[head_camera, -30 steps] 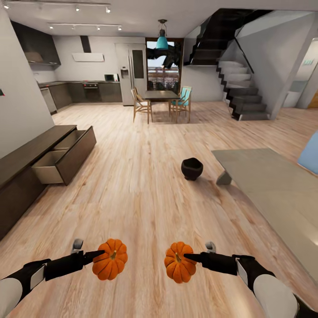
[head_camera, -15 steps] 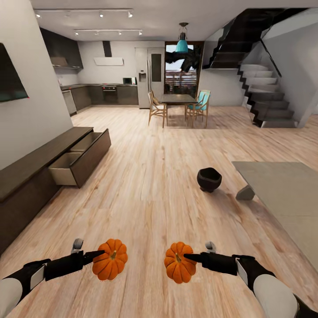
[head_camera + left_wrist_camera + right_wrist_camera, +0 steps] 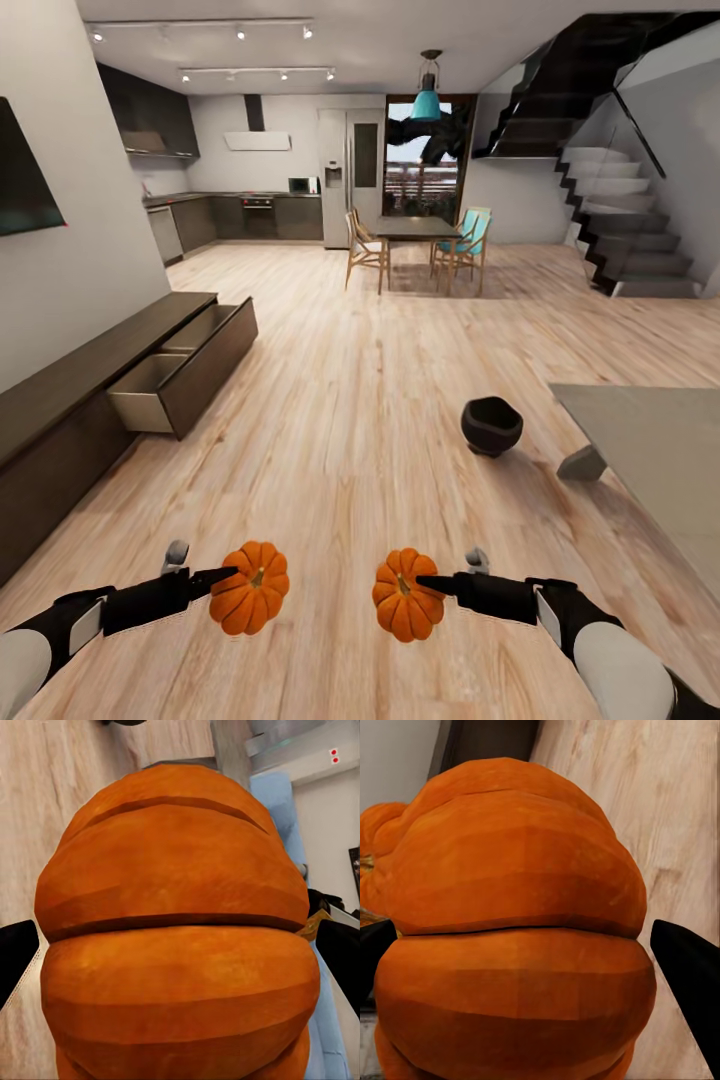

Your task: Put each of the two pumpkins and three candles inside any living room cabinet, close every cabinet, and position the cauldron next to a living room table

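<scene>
While I carry one ribbed orange pumpkin [image 3: 249, 588] clamped in the left gripper [image 3: 228, 573] and another [image 3: 407, 594] in the right gripper [image 3: 425, 580], transport is the current step. Next: steer left to the dark-brown cabinet's open drawer [image 3: 150, 383]. Open floor lies between; the black cauldron [image 3: 491, 425] sits beside the grey table [image 3: 650, 450].

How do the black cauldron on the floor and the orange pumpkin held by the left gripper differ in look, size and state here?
The matte black rounded cauldron is smooth and open-mouthed; the orange ribbed pumpkin is closed, with a short stem. The cauldron stands free on the wooden floor by the grey table; the pumpkin is held off the floor in the left gripper. The cauldron looks smaller, standing farther away. Both are rounded and bulging.
</scene>
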Tool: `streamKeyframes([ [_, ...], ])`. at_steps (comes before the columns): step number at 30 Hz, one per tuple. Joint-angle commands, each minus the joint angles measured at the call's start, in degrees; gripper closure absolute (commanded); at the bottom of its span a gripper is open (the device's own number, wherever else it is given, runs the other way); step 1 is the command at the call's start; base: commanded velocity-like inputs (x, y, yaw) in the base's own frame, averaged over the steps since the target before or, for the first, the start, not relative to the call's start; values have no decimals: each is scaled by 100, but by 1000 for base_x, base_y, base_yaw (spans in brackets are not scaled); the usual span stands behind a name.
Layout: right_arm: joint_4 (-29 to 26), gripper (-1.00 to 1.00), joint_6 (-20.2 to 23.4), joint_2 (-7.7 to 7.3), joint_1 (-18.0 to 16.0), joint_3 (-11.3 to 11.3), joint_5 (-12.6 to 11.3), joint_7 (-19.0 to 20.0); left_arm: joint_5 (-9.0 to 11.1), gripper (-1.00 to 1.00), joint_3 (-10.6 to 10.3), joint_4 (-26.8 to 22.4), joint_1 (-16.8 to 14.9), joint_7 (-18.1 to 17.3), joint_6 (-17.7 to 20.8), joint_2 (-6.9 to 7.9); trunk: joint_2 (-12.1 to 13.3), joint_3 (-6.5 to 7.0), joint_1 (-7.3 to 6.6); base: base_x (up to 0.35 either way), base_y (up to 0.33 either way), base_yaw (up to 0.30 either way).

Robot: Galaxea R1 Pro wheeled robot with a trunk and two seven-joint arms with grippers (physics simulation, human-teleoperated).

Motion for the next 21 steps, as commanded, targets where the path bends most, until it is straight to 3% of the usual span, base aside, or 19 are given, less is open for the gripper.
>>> streamKeyframes([
  [1,2,100,-25,0,0,-24,-17,-7,3,100,68,-4,-1,-1,-1,-1,0,1,0,337,0,0],
  [21,12,100,-82,9,2,-18,2,-19,1,100,69,-3,-1,-6,-3,-1,0,1,0,337,0,0],
])
